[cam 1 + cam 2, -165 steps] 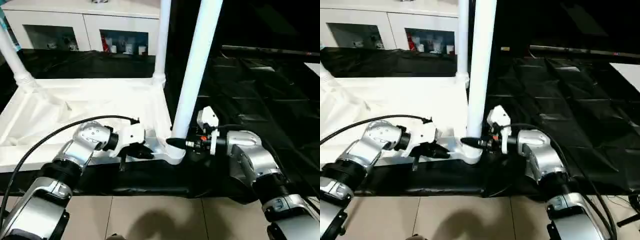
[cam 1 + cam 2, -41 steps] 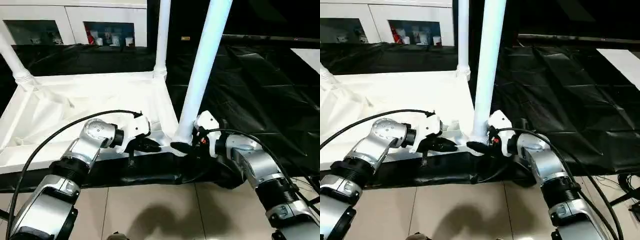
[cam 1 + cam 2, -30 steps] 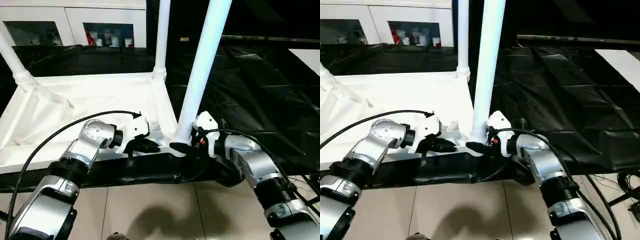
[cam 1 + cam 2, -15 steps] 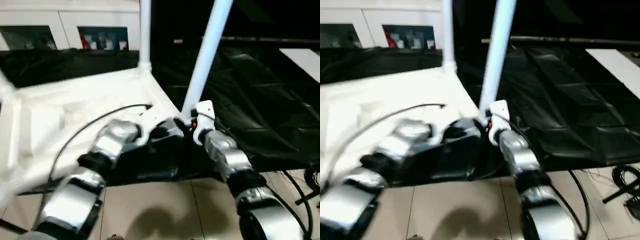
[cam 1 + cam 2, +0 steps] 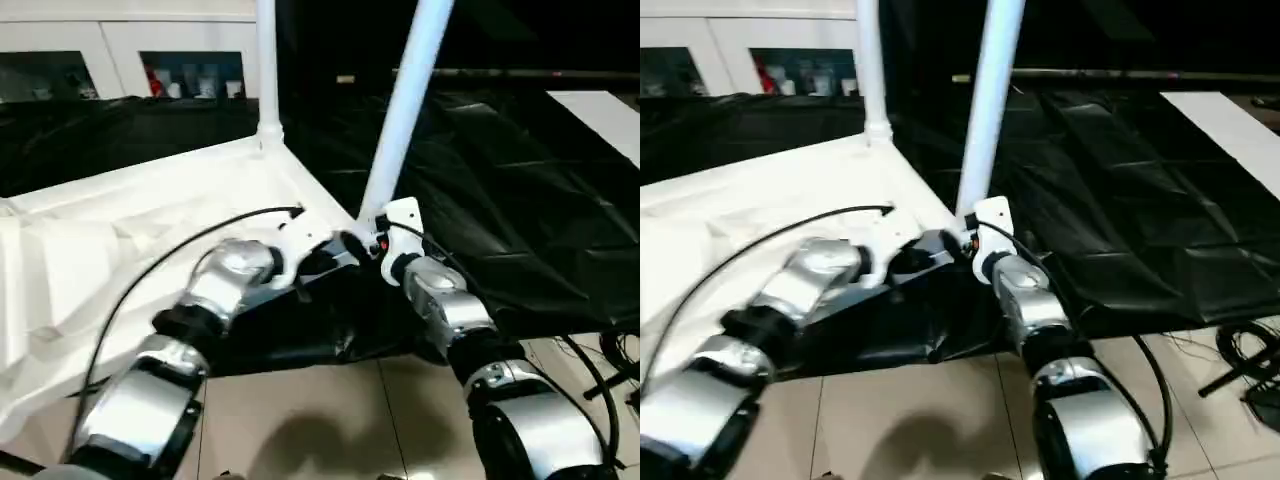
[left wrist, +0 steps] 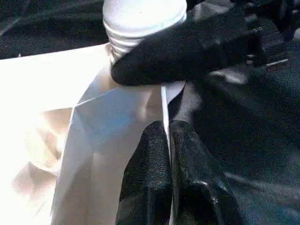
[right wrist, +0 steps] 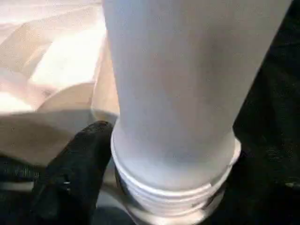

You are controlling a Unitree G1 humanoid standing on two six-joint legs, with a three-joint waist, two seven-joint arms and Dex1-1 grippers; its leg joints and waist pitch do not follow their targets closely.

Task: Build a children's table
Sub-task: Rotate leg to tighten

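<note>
The long white tapered plastic leg rises upright between the spread right gripper; the left gripper pinches the white tabletop rim beside it.

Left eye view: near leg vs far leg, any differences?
The near leg leans right in this view; the far leg stands straight. The right gripper is at the near leg's base; nothing touches the far leg. Both are white tubes rising from corners of the upturned top.
</note>
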